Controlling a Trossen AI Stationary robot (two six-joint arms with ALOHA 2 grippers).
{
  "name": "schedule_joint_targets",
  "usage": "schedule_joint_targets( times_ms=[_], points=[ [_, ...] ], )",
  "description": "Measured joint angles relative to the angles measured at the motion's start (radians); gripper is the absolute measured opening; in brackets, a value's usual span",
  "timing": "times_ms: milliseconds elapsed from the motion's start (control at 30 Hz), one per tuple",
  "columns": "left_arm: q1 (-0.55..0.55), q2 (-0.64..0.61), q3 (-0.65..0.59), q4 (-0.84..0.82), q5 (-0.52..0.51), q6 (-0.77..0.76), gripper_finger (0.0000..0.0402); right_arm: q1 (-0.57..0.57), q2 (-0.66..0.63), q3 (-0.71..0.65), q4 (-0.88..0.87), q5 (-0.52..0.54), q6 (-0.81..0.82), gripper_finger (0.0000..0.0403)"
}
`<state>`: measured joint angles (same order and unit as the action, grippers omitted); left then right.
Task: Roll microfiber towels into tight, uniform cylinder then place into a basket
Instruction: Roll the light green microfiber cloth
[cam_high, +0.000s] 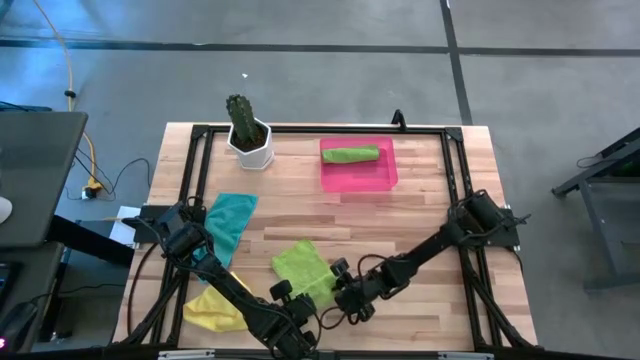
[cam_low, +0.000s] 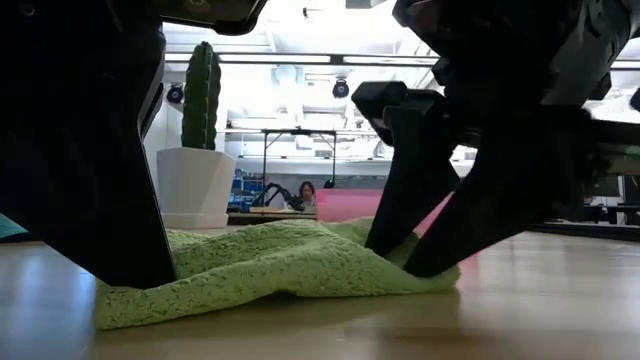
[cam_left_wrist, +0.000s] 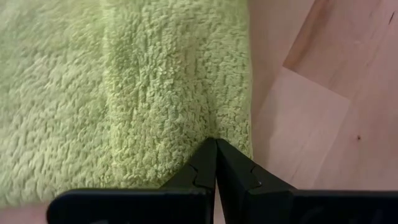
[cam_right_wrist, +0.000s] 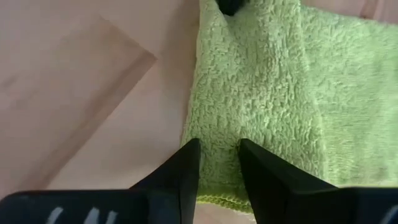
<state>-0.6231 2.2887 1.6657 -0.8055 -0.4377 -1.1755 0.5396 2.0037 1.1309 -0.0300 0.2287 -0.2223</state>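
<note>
A lime green towel (cam_high: 303, 266) lies on the wooden table near its front edge, with a strip along its near side folded over (cam_right_wrist: 255, 81). My left gripper (cam_left_wrist: 216, 144) is shut, its tips down on one end of that strip. My right gripper (cam_right_wrist: 219, 152) is at the strip's other end, opening. A teal towel (cam_high: 231, 220) and a yellow towel (cam_high: 211, 311) lie flat to the left. The pink basket (cam_high: 385, 178) at the back holds a rolled green towel (cam_high: 350, 154). My left gripper presses its shut fingertips (cam_left_wrist: 205, 163) down on the folded strip (cam_left_wrist: 186, 112) close to the towel's side edge, slanting steeply from above. The towel lies on the table beneath them. My right gripper has the end of the folded strip (cam_right_wrist: 219, 134) between its two parted fingers (cam_low: 395, 225). The fingers slant down from the table's right side. The cloth bulges up between the tips while the towel's other parts stay on the table.
A white pot with a cactus (cam_high: 249, 140) stands at the back left, beside the basket. A black frame (cam_high: 455, 160) runs round the table's edges. Bare wood lies between the lime towel and the basket.
</note>
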Motion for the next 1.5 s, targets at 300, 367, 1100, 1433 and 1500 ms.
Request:
schedule_joint_targets(
  times_ms=[300, 367, 1100, 1433, 1500],
  points=[
    [-0.001, -0.004, 0.0, 0.001, 0.005, 0.0, 0.0, -0.026, -0.003, 0.001, -0.038, -0.109, 0.069, 0.0119],
    [-0.003, -0.012, 0.0, 0.002, 0.013, 0.007, 0.0, -0.031, -0.004, 0.003, -0.057, -0.137, 0.069, 0.0119],
    [-0.007, -0.026, -0.001, 0.005, 0.023, 0.088, 0.0, 0.032, -0.098, -0.003, -0.127, -0.218, 0.143, 0.0119],
    [-0.008, -0.026, -0.001, 0.012, 0.017, 0.088, 0.0, 0.109, -0.097, -0.003, -0.113, -0.21, 0.11, 0.0134],
    [-0.008, -0.026, -0.001, 0.013, 0.015, 0.088, 0.0, 0.11, -0.097, -0.003, -0.1, -0.21, 0.108, 0.0155]
  ],
)
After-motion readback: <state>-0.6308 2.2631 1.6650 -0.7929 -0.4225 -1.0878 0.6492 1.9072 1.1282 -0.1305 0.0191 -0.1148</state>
